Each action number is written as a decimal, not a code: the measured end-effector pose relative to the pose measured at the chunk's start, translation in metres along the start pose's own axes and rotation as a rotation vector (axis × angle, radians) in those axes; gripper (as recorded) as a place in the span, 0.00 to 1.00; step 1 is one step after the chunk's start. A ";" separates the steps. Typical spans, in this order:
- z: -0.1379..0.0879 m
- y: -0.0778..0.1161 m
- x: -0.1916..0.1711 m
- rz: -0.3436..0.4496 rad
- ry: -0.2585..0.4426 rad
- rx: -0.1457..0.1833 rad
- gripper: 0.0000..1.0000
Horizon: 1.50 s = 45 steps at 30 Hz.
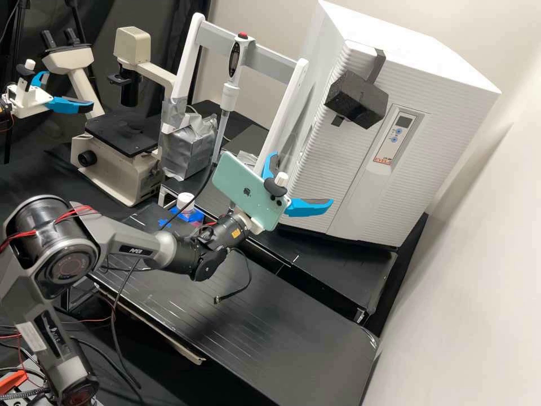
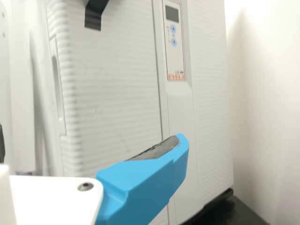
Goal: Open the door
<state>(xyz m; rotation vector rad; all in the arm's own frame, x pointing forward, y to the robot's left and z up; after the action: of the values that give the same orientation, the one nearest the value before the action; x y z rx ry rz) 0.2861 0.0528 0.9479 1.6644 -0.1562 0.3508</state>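
If going for the recessed grip (image 2: pixel 58 89), need the free edge of the door (image 2: pixel 112 93): ahead of the gripper (image 1: pixel 302 177), offset toward the white frame (image 1: pixel 283 115). Treat the grip's long axis as upright, parallel to that edge. Empty right now, with fingers (image 1: pixel 304 207) spread wide. Can't tell clearance to the door, or whether level with the grip. Looks shut, flush along the seam (image 2: pixel 159 98) by the control panel (image 2: pixel 176 42). Probably calls for a sideways shift toward the frame, then hooking one tip into the slot and pulling back. Could clip the frame on the way, or skid off the edge.

Seems moulded in off-white plastic on the door, with fine level ribs, wavier at the corner. Smooth bright blue on the fingers, angular at the root, rounded at the tip, with a rough dark grey pad (image 2: pixel 157 151) inside. Watch the coarse, boxy black block (image 1: pixel 356 101) above the gripper, fixed to the door with matt tape. Note also a glossy mint phone (image 1: pixel 245 192), flat with rounded corners, mounted behind the fingers.
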 end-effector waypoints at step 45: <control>-0.018 0.021 0.052 -0.003 -0.049 0.005 0.00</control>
<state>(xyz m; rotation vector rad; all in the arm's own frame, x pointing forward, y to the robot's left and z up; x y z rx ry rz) 0.3264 0.0728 0.9863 1.6790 -0.1890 0.3085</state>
